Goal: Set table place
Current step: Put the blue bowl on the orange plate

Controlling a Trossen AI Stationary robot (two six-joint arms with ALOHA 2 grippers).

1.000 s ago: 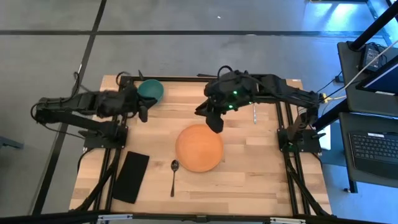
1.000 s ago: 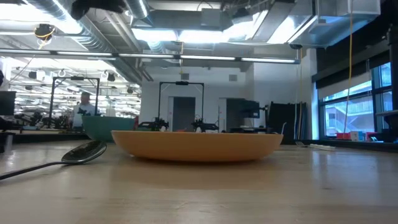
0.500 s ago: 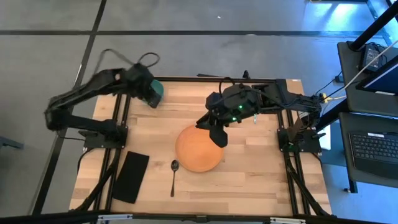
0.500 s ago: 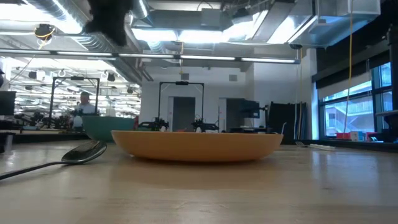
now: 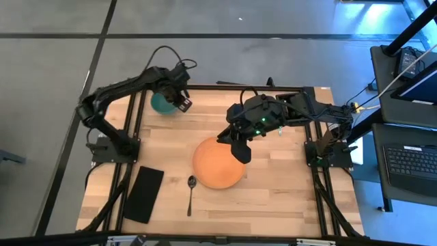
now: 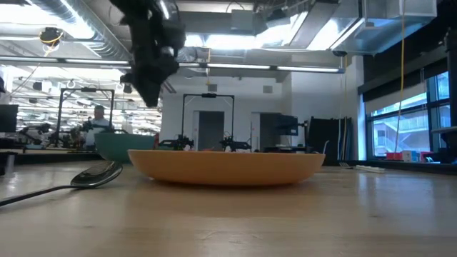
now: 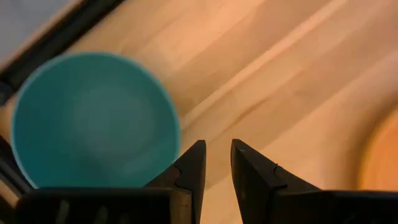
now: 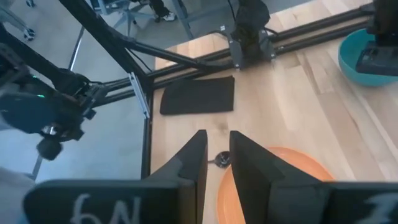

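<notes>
An orange plate (image 5: 218, 162) lies on the wooden table (image 5: 287, 198), and also shows in the low view (image 6: 228, 165). A teal bowl (image 5: 161, 104) stands at the far left. My left gripper (image 5: 180, 102) hangs part open above the bowl's right rim (image 7: 165, 124), pointing down, touching nothing; it shows in the low view (image 6: 151, 64). My right gripper (image 5: 240, 154) is part open and empty, held above the plate's far right rim (image 8: 273, 163). A spoon (image 5: 190, 193) lies left of the plate, and a black napkin (image 5: 144, 194) lies left of the spoon.
A thin silver utensil (image 5: 280, 127) lies at the far right, partly under my right arm. The black frame (image 5: 205, 87) runs along the table's edges. Bare wood shows right of the plate (image 5: 280, 178). A person (image 6: 95, 121) stands far off in the room.
My left arm has swung down from the table's left side toward the far edge and turned its gripper down over the teal bowl. My right gripper has gone a little toward the near edge, over the plate's rim. Nothing on the table has moved.
</notes>
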